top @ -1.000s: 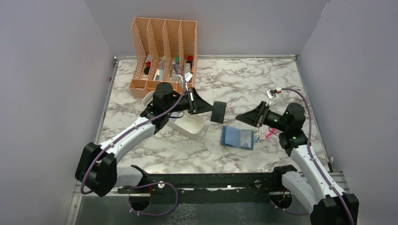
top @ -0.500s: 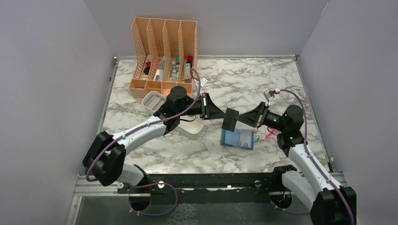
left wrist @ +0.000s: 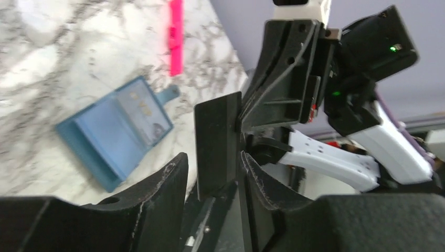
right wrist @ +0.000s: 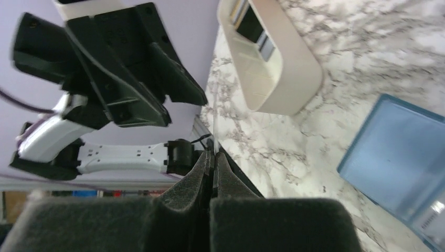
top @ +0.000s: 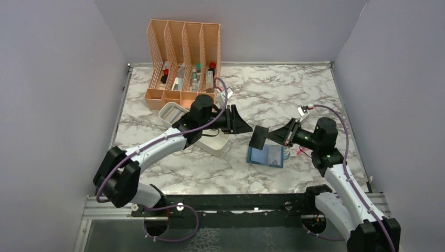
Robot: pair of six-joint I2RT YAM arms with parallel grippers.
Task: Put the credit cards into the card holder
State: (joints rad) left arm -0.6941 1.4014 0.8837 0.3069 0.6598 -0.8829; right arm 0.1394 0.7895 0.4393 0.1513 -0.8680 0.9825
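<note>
Looks like a hand-off: the right pincer (top: 268,137) is clenched on 1 dark credit card (top: 257,138), the left pincer (top: 245,127) released just ahead of it; next I'd expect that card to need angling into the card holder (top: 266,156) beneath the right pincer.

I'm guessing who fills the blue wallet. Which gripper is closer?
Right. The right gripper, holding a dark card, hangs by the card holder's far edge; the left gripper is farther back.

Robot lab: plain partitions (top: 52,79) enclose marble-patterned table (top: 262,89).

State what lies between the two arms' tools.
A thin dark rectangular card, gripped by the right tool, near the open left tool; top view shows it.
</note>
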